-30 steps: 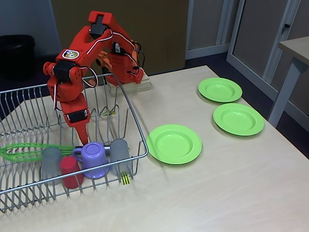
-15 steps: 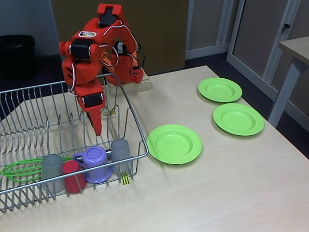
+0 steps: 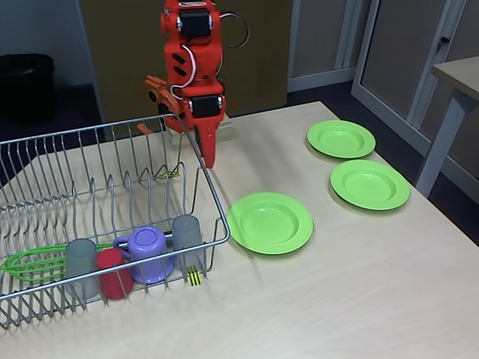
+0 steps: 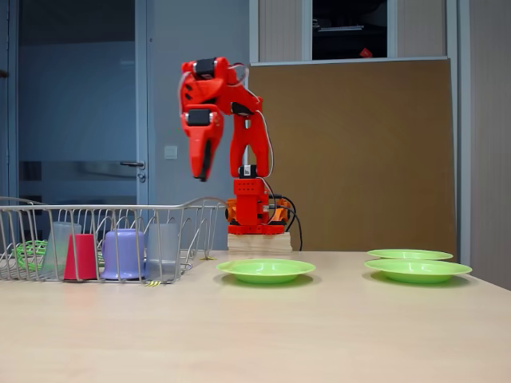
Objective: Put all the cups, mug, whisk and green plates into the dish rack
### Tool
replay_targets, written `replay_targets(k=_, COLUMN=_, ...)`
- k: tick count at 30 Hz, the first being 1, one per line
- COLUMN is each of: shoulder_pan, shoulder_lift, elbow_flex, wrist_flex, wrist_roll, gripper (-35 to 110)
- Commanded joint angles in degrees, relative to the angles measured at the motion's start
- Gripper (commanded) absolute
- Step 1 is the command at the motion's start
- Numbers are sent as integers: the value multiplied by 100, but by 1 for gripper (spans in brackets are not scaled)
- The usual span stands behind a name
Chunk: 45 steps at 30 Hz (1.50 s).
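Inside the dish rack (image 3: 45, 149), whisk (image 3: 34, 260) lies flat.

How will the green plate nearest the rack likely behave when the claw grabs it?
The nearest green plate looks like thin plastic, so probably light and stiff. Lying flat on the table, only its raised rim offers a grip. Its glossy surface may slip.

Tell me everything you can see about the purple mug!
The mug is lilac purple and looks like smooth plastic, squat and round, with a small handle sticking out toward the left in a fixed view. It sits upside down inside the dish rack, near the front rim. The red cup is right against its left side and a grey cup stands close on its right. In both fixed views nothing is holding it; the gripper hangs high above the table.
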Motion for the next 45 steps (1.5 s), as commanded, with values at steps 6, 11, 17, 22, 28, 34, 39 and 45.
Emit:
replay_targets(k=6, shoulder_pan=-1670, shoulder_lift=615, elbow_flex=1775, wrist_flex=-2083, wrist_roll=3199, gripper=2)
replay_targets(k=11, shoulder_pan=-2276, shoulder_lift=413, elbow_flex=2672, wrist_flex=-3357, wrist_roll=4166, gripper=5)
replay_targets(k=17, shoulder_pan=-2944, shoulder_lift=-132, elbow_flex=3076, wrist_flex=-3964, wrist_roll=4685, gripper=16)
replay_targets(k=22, shoulder_pan=-3270, shoulder_lift=-448, elbow_flex=3226, wrist_flex=-4359, wrist_roll=5142, gripper=23)
replay_targets(k=28, shoulder_pan=-3560, shoulder_lift=-598, elbow_flex=3489, wrist_flex=-5027, wrist_roll=6170, gripper=32)
replay_targets(k=34, shoulder_pan=-3727, shoulder_lift=-782, elbow_flex=3858, wrist_flex=-5730, wrist_roll=6917, gripper=32)
replay_targets(k=39, shoulder_pan=-3779, shoulder_lift=-932, elbow_flex=4236, wrist_flex=-6398, wrist_roll=7330, gripper=32)
replay_targets(k=45, shoulder_pan=-3621, shoulder_lift=-1055, elbow_flex=4518, wrist_flex=-6855, wrist_roll=7515, gripper=31)
